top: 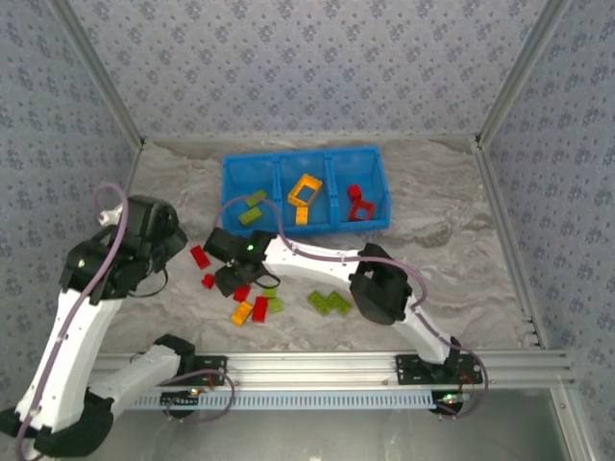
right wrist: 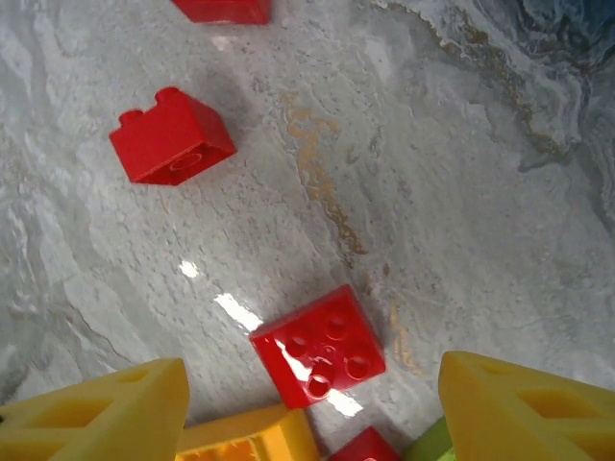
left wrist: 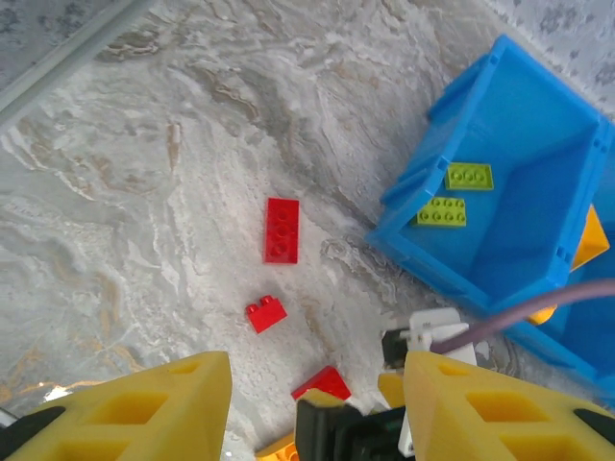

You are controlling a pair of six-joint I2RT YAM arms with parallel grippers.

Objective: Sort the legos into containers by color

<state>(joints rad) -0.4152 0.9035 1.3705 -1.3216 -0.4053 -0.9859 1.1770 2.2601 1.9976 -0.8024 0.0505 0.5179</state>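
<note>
Right wrist view: your right gripper (right wrist: 312, 384) stands spread at lower centre over a red brick (right wrist: 322, 346) on the surface (right wrist: 432, 192); your left gripper (left wrist: 315, 375) hangs spread, empty.

bright even overhead light; soft shadows; glare streaks on table (right wrist: 231, 309) & red brick (right wrist: 320, 348); top view slightly blurry.

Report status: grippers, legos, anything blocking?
Left gripper open, empty. Right gripper open above red brick. Orange brick crowding it. Blue bin partly sorted; loose bricks on table.
</note>
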